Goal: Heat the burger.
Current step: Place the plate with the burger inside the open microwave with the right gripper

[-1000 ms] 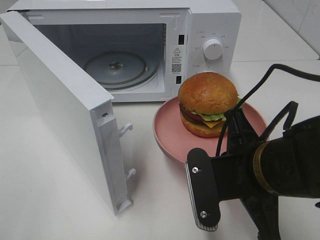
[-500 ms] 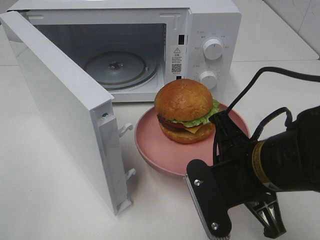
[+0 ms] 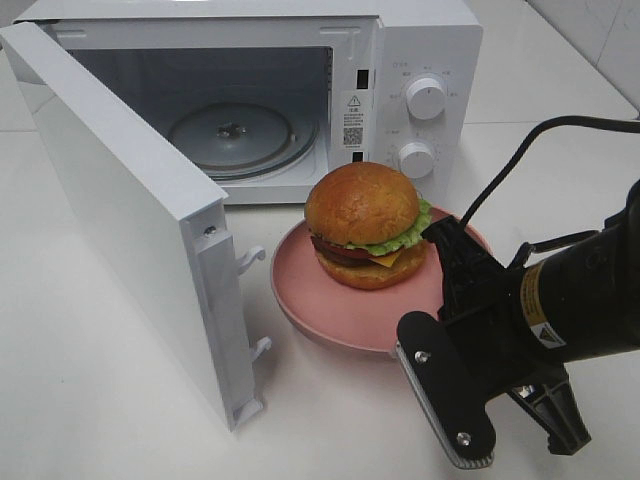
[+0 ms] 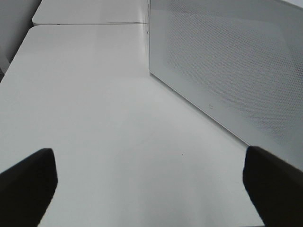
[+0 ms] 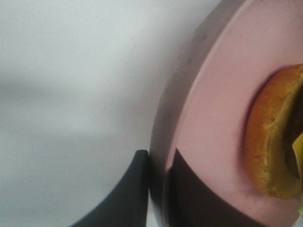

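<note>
Here, right hand (image 5: 158, 158) low, tight on the rim of the pink plate (image 5: 213, 94); left hand (image 4: 151, 184) wide.

The burger (image 3: 362, 205) has a glossy, finely pitted bun. The pink plate (image 3: 310, 300) looks smooth with a satin sheen. The microwave (image 3: 430, 40) casing is glossy white, its turntable (image 3: 240, 130) clear glass and its door (image 4: 227, 71) fine perforated mesh. At the plate's 4 o'clock rim, the right gripper (image 5: 157, 163) is matt black. The table (image 3: 100, 400) is smooth and white.

Open microwave cavity (image 3: 200, 85) clear, door (image 3: 120, 200) leftward
</note>
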Tool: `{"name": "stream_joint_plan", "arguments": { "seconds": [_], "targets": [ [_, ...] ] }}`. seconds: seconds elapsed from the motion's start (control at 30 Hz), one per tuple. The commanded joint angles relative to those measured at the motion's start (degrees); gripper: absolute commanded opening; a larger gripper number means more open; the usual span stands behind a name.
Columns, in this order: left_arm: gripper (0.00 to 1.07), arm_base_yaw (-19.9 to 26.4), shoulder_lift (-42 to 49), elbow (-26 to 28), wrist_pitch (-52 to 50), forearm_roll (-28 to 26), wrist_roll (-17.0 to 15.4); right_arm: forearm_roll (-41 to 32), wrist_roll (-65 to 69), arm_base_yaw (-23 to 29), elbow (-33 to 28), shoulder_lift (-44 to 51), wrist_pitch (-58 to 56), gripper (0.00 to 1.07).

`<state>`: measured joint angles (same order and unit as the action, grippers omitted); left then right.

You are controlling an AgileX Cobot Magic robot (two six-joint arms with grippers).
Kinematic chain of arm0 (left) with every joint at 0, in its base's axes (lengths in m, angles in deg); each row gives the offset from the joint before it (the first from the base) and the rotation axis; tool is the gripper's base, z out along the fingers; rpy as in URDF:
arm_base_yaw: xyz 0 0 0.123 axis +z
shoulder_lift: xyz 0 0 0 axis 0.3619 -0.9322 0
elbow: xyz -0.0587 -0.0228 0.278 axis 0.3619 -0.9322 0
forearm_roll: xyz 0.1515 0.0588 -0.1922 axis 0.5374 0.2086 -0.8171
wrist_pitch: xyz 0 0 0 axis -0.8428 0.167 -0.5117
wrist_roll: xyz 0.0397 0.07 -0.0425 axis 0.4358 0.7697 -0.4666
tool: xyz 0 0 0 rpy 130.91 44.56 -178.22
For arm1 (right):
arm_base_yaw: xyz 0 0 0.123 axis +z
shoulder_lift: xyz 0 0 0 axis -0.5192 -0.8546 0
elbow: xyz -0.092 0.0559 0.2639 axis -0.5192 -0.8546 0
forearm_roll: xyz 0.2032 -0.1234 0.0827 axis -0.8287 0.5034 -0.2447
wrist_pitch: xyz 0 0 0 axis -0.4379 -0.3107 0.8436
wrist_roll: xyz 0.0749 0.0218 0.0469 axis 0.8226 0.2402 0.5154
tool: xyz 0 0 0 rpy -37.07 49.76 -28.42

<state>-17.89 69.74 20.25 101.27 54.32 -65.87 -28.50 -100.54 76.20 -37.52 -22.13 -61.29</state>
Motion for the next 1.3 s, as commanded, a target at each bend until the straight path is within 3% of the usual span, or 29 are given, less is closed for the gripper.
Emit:
{"name": "stream_joint_plan", "arguments": {
  "seconds": [0.03,0.77,1.3],
  "targets": [
    [1.00,0.2,0.9,-0.2,-0.7,-0.1,0.0,-5.1,-9.2,-1.9,0.3,0.6,2.5,0.05],
    [1.00,0.2,0.9,-0.2,-0.7,-0.1,0.0,-27.6,-35.8,-3.2,1.9,0.6,5.1,0.05],
    [1.00,0.2,0.9,-0.2,-0.7,-0.1,0.0,-30.7,-41.8,-7.2,8.0,0.6,2.3,0.05]
  ]
}}
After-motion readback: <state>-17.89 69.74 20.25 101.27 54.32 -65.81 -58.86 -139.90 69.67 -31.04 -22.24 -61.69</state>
